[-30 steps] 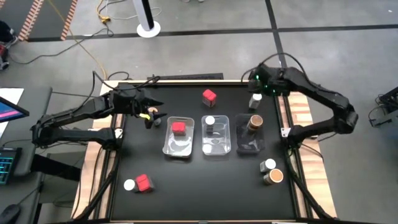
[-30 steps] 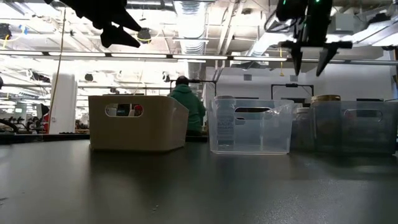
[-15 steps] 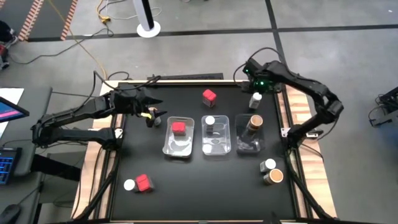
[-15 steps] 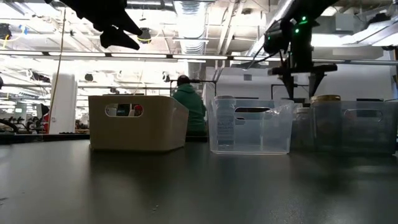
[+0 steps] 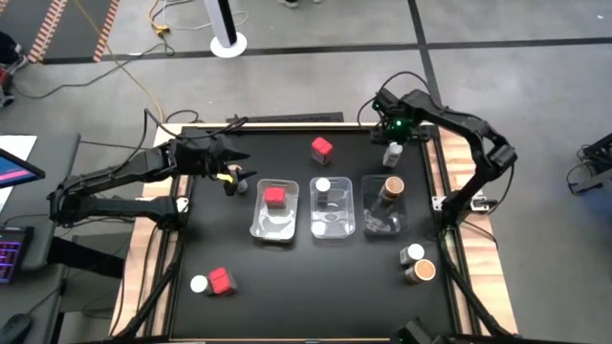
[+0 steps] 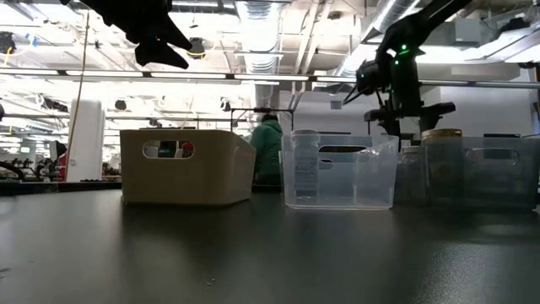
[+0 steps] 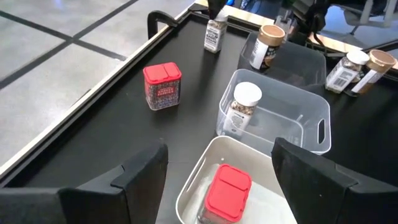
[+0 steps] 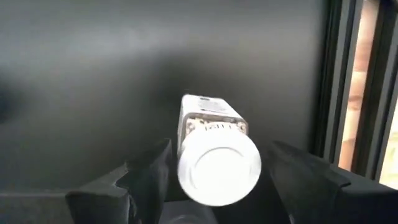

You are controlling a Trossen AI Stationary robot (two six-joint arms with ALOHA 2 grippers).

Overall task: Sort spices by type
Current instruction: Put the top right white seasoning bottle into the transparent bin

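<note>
Right, here is how things stand for you.

Key relation: your right gripper (image 8: 211, 186) sits directly above the white-lidded jar (image 5: 392, 153) at the far right corner of the table (image 5: 287, 306). From the wrist you look straight down onto its lid, with one dark finger on each side of it and clear of it.
Jar axis: upright, so its long axis points up at your wrist; a descent along that line looks like what the grasp needs.
Right gripper state: jaws apart, straddling the jar, gripping nothing yet.
Nearer arm: the right, by far. Your left gripper (image 5: 232, 164) hovers near the left edge of the table, jaws spread and empty, well apart from this jar.
Destination, as a judgement: the middle clear tray (image 5: 332, 227) already holds a white-lidded jar, so that is likely where this one belongs.
Shape and material: round smooth white lid, clear body with a printed label; the lid is no wider than the body, and gripping below it may slip less.
Neighbours: a red box (image 5: 321, 148) stands on the table to its left, apart.
</note>
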